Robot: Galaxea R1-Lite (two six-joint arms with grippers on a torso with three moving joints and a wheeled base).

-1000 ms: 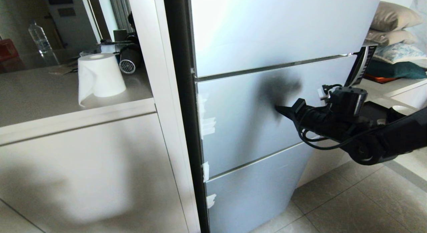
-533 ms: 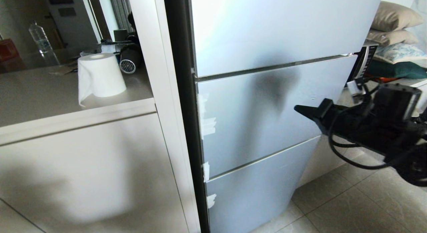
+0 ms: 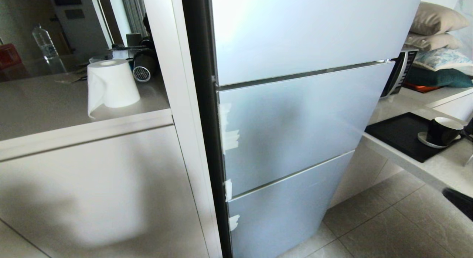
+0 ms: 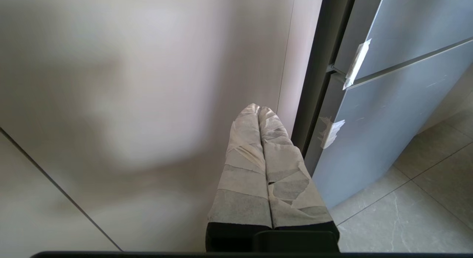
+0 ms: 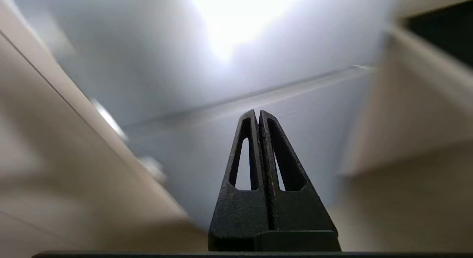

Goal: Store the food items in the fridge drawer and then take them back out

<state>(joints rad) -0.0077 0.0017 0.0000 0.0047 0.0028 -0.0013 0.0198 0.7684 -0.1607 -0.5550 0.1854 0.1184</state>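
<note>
On my right wrist feed the right gripper point(image 5: 258, 115) has its two black fingers point(image 5: 244, 154) pressed flat together, clenched on nothing, with no object between them or touching them. Ahead of those fingertips, apart from them, I see the silver-blue fridge door panels point(image 5: 207, 84) with a seam between two panels running just beyond the tips; the feed is smeared, so I cannot make out finer detail there. On my left wrist feed the left gripper point(image 4: 258, 110) is likewise clenched, its tape-wrapped fingers point(image 4: 245, 165) meeting along their whole length and holding nothing. Past those fingertips is a pale cabinet panel point(image 4: 129, 102), and off to one side of them the dark edge of the fridge and its lower panels, with scraps of white tape point(image 4: 354, 62) stuck at the panel edges. From the head camera the fridge point(image 3: 295, 114) stands with all three panels shut flush, so the fridge drawer and the food item are hidden from me; I cannot tell where the food sits. A roll of paper point(image 3: 111, 84) stands on the counter point(image 3: 44, 106) beside the fridge, and a dark cup point(image 3: 443, 130) on a saucer rests on a black tray point(image 3: 399, 134) on the other side.
</note>
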